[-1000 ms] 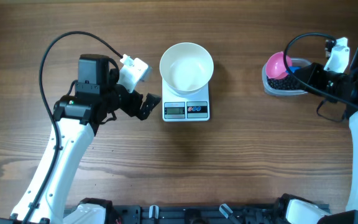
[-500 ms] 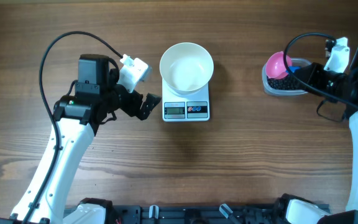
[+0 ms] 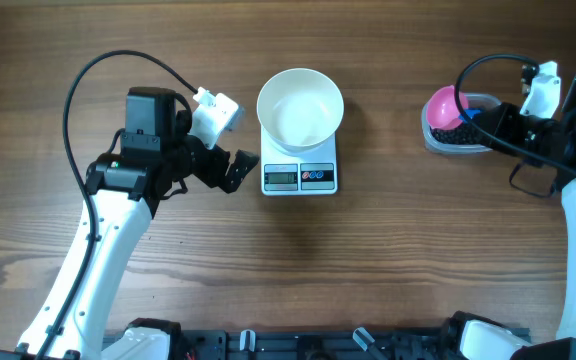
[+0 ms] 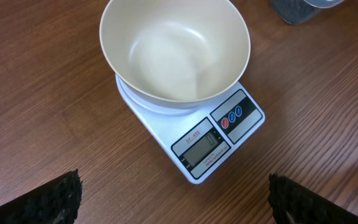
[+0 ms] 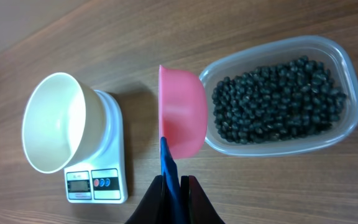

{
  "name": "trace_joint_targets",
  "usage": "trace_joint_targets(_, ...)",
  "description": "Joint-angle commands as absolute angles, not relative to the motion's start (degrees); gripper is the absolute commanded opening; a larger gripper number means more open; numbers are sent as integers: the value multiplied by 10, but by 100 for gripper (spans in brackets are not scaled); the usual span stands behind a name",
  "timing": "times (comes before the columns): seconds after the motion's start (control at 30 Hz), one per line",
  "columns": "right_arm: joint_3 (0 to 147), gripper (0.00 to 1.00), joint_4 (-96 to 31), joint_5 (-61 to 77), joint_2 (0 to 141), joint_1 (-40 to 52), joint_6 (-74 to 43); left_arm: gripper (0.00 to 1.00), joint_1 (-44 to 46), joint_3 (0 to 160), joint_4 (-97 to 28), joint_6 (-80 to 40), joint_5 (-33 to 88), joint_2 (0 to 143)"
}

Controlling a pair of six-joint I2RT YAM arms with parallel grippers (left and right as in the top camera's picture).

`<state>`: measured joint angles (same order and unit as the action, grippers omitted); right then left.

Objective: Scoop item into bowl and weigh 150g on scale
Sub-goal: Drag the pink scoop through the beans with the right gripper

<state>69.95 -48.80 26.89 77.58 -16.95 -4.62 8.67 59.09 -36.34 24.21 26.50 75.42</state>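
Observation:
The white bowl (image 3: 300,108) stands empty on the white scale (image 3: 300,176) at the table's middle back. Black beans (image 5: 278,99), the item, fill a clear tub (image 3: 458,138) at the right. My right gripper (image 5: 174,186) is shut on the blue handle (image 5: 168,165) of a pink scoop (image 5: 182,118). The scoop is tipped on its side over the tub's end nearest the scale. My left gripper (image 4: 176,199) stands open just left of the scale, nothing between its fingers. The bowl (image 4: 174,50) and the scale (image 4: 213,140) lie ahead of it.
Bare wood tabletop (image 3: 368,270) stretches in front of the scale and between the scale and the tub. A black cable (image 3: 498,62) loops above the right arm, and another cable (image 3: 118,60) arcs over the left arm.

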Motion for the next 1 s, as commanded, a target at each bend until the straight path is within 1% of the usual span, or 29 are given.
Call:
trace_joint_targets(0.0,714,4,-495,227,779,-167,-31,100,85,591,-363,251,276,746)
trace_joint_targets(0.1,715,4,-499,207,779,-163,-36,100,85,591,-363,251,276,746)
trace_joint_targets(0.13,721,4,-509,160,779,-154,-52,100,85,591,-363,251,276,746)
trace_joint_targets(0.23,733,4,-521,103,779,-134,-56,100,85,591,-363,251,276,746)
trace_joint_targets(0.47,797,4,-550,36,799,-119,-61,100,85,591,-363,251,276,746)
trace_joint_targets(0.67,797,4,-553,41,836,-119,-61,100,85,591,-363,251,276,746)
trace_joint_targets(0.97,797,4,-543,65,842,-119,-60,100,85,591,-363,251,276,746)
